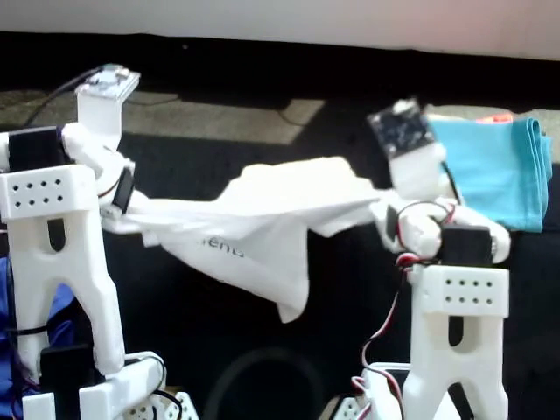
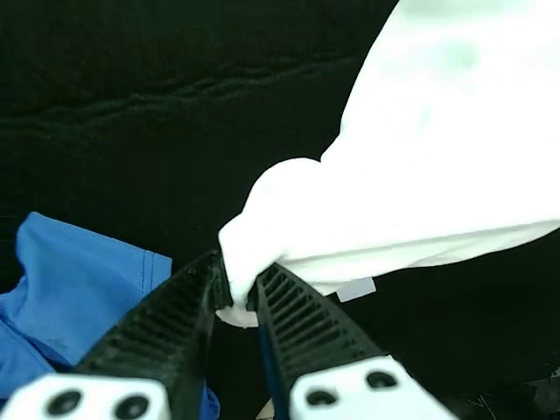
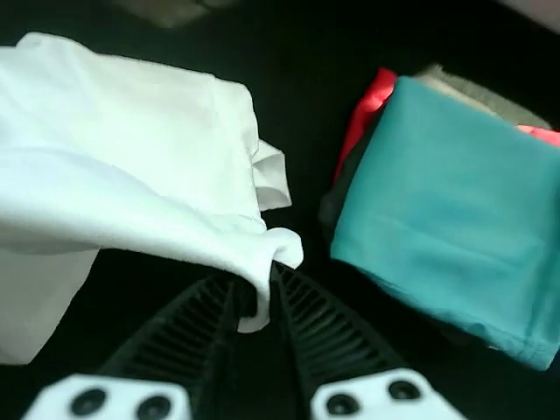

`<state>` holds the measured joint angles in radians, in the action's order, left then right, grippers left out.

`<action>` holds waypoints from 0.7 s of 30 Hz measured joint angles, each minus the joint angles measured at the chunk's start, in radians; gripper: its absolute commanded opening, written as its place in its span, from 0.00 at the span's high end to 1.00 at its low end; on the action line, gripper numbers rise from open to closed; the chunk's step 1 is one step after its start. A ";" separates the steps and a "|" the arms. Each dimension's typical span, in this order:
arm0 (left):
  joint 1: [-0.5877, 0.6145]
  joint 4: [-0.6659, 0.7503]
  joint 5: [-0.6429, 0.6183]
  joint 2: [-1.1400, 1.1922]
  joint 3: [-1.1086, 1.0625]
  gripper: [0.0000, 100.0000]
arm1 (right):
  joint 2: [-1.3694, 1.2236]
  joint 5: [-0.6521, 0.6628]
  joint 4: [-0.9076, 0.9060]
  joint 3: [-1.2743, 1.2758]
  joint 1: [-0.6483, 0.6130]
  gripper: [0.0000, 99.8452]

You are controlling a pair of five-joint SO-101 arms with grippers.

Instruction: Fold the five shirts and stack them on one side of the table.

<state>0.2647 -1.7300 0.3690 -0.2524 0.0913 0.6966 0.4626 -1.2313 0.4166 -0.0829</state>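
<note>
A white shirt [image 1: 262,219] hangs stretched above the black table between the two arms, its lower part sagging toward the table. My left gripper [image 2: 238,293] is shut on one end of the white shirt [image 2: 420,166]; it shows in the high view at the left [image 1: 118,210]. My right gripper [image 3: 256,293] is shut on the other end of the white shirt [image 3: 122,166], seen in the high view at the right [image 1: 385,210]. A stack of folded shirts with a teal one [image 1: 494,166] on top lies at the back right; red and grey layers [image 3: 367,114] peek out beneath the teal one [image 3: 446,210].
A blue shirt [image 2: 70,297] lies crumpled on the table near the left arm's base [image 1: 57,315]. The black table cloth [image 1: 350,297] covers the table. A pale strip of floor [image 1: 201,118] runs behind the table.
</note>
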 measured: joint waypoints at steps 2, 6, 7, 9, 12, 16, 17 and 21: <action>-0.031 -0.017 -0.028 0.000 0.091 0.99 | 0.000 -0.002 0.038 -0.055 0.000 0.99; -0.046 -0.028 -0.048 0.000 0.247 0.99 | 0.000 -0.002 0.089 -0.164 0.006 0.99; -0.046 -0.029 -0.048 0.000 0.287 0.99 | 0.000 -0.002 0.092 -0.195 0.006 0.99; -0.048 -0.029 -0.048 0.000 0.371 0.99 | 0.000 -0.002 0.092 -0.273 0.006 0.99; -0.048 -0.029 -0.051 -0.031 0.508 0.99 | 0.000 -0.002 0.092 -0.397 0.006 0.99; -0.048 -0.029 -0.051 -0.109 0.651 0.99 | 0.002 -0.002 0.092 -0.534 0.009 0.99; -0.048 -0.029 -0.051 -0.129 0.664 0.99 | 0.002 -0.002 0.092 -0.555 0.009 0.99; -0.044 -0.032 -0.051 -0.170 0.634 0.99 | 0.003 -0.002 0.066 -0.578 0.009 0.99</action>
<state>0.2202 -1.7622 0.3184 -0.4227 0.7250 0.6997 0.4611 -1.1653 -0.1619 -0.0736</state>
